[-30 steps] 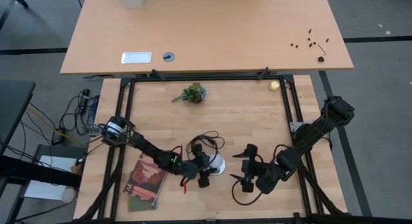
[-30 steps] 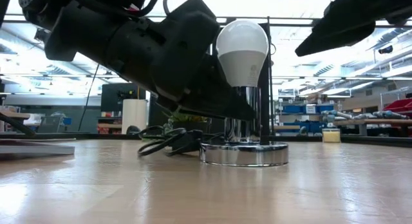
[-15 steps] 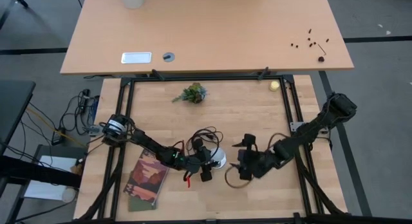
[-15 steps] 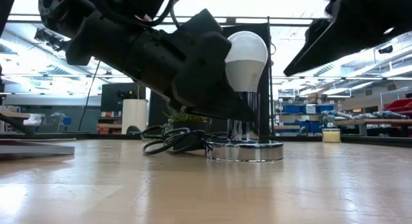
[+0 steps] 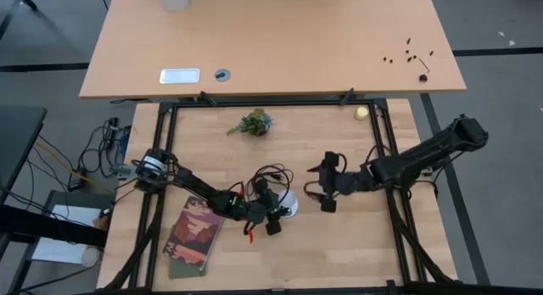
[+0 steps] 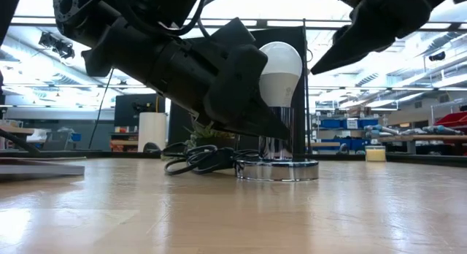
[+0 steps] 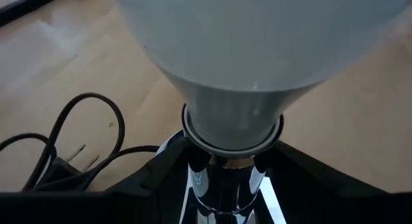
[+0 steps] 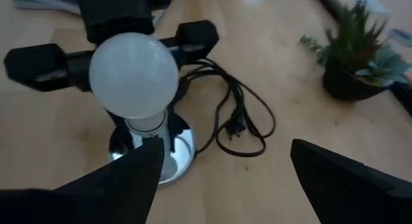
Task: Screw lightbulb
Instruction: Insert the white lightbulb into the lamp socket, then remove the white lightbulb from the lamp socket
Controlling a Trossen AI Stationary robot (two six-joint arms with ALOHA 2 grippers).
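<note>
Lightbulb [image 6: 279,68], seated upright in chrome socket stem on round lamp base [image 6: 277,170].
Left gripper [image 5: 270,212] is closed on the stem; right gripper [image 8: 222,169], spread wide and empty, is best centred over the bulb before turning.

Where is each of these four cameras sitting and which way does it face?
High: overhead, facing straight down; both arms show.
Low: table height, facing level at the white frosted lightbulb on its chrome socket stand; left arm at upper left.
Left wrist: beside the stand, its fingers straddling it.
Right wrist: above, open fingers at the bottom.
All four share the lightbulb.
</note>
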